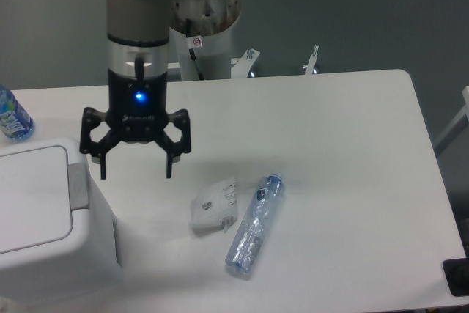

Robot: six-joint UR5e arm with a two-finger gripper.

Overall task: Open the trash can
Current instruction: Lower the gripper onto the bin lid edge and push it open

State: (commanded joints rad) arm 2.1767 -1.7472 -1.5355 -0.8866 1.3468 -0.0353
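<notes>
The trash can (51,225) is a large boxy white bin at the lower left of the table, with a flat white lid panel (29,196) that lies closed and a grey push-bar strip (78,183) on its right edge. My gripper (135,174) hangs from the arm just right of the bin, near the strip. Its two black fingers (170,163) are spread wide and hold nothing. I cannot tell its height above the table.
A crushed clear plastic bottle (253,225) lies on the table to the right of the gripper. A small white packet (215,204) lies beside it. Another bottle with a blue label (13,116) stands at the left edge behind the bin.
</notes>
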